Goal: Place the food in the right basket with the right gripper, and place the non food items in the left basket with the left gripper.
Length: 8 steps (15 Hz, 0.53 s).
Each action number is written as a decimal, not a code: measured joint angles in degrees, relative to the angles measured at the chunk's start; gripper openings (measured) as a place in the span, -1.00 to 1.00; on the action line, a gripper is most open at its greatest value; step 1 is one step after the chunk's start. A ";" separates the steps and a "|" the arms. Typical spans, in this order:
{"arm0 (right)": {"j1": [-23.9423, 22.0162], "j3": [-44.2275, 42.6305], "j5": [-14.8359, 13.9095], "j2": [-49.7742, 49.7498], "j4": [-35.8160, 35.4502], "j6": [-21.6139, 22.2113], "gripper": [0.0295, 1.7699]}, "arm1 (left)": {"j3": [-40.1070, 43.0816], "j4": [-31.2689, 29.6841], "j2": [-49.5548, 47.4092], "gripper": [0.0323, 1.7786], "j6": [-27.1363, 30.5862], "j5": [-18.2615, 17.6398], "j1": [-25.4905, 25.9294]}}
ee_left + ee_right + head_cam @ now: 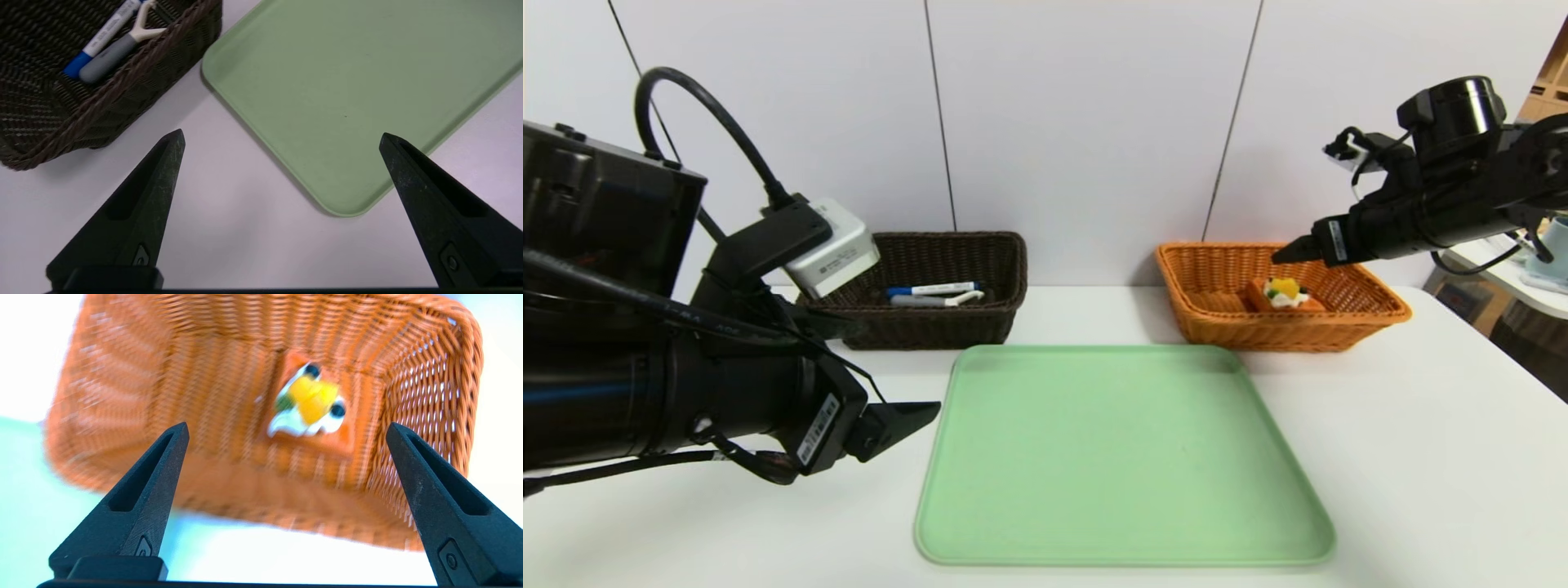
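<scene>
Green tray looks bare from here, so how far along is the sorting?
Sorting looks done. The blue-capped white marker pen and grey-handled white peeler lie in the dark brown wicker basket; the cream-topped waffle toy sits in the orange wicker basket. The left gripper and right gripper are open, holding nothing. The green plastic tray holds nothing, so nothing is left.

Waffle in orange basket; peeler, marker in brown basket

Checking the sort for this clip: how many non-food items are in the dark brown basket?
2. The marker pen and the peeler lie side by side in the dark brown basket; its near-left corner is hidden behind the left arm.
</scene>
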 joint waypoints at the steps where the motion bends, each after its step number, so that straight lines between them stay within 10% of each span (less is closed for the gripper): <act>1: 0.44 1.68 -0.04 -2.21 0.41 0.38 0.89 | 0.21 0.00 -0.85 0.90 -0.10 2.43 0.02; 8: 3.17 24.26 -0.28 -24.30 0.63 3.79 0.91 | 5.53 -0.06 -8.98 0.90 -5.95 16.34 0.11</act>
